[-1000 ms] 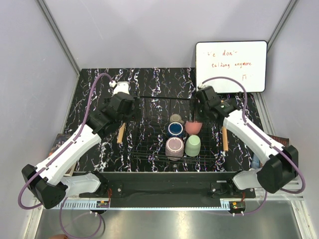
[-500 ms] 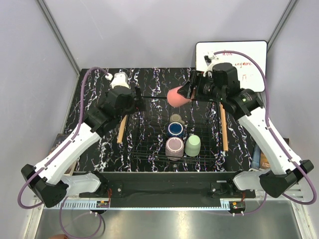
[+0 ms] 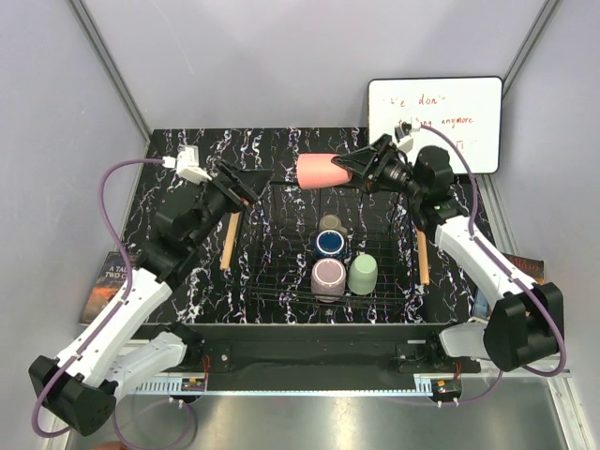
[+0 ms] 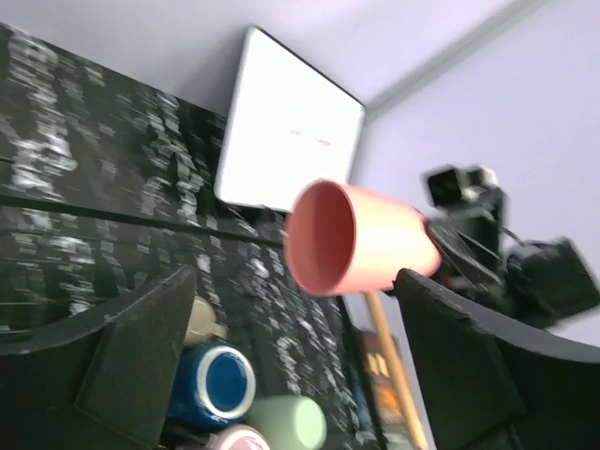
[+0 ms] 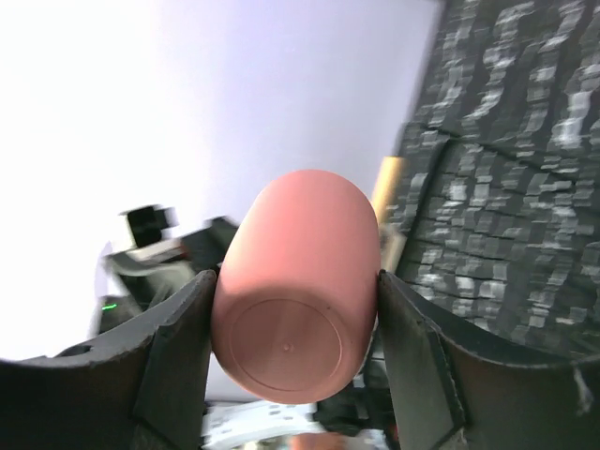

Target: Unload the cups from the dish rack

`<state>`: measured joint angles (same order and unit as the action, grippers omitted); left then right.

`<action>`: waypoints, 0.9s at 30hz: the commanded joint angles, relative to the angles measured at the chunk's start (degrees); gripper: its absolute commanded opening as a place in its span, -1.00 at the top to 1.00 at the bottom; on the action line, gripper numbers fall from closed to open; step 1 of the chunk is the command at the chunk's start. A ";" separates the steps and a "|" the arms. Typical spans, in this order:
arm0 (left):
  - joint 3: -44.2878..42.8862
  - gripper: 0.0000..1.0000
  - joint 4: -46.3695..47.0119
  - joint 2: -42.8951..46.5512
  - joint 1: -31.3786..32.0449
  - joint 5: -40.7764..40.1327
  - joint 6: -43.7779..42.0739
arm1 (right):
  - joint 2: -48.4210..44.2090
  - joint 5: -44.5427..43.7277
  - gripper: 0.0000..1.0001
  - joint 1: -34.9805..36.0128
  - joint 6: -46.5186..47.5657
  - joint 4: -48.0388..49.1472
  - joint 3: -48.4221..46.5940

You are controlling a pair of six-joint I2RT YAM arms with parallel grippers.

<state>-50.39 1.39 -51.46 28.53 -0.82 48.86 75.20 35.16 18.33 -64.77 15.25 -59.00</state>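
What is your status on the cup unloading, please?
Right jaws shut on pink cup, held sideways, clear of dish rack. Left jaws open, facing its mouth. Four cups in rack. Nothing between.

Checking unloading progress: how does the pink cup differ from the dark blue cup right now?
The pink cup is held in the air by the right end effector; the dark blue cup sits in the dish rack, untouched. The pink cup lies on its side, mouth toward the left arm; the dark blue cup stands mouth down. Both are plain and handleless.
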 commanded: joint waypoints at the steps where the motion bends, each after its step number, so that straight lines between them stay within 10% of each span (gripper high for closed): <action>1: 1.35 -0.72 14.86 -1.79 -0.32 14.86 5.28 | 0.56 7.73 1.00 0.48 -15.65 26.41 1.96; 22: -6.56 -0.42 14.08 -9.00 7.24 18.13 1.32 | 4.52 9.32 1.00 5.31 -9.85 19.82 -0.15; 25: -6.39 -0.12 14.52 -10.06 7.76 18.75 1.59 | 5.74 9.32 1.00 6.63 -10.37 21.31 0.20; 27: -5.69 0.43 16.18 -10.85 8.20 19.97 2.20 | 6.36 9.32 1.00 7.16 -10.64 22.02 0.20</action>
<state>-54.41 12.36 -61.06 35.57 16.05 51.07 80.58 43.22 23.73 -75.57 32.51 -57.63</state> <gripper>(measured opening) 0.535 0.685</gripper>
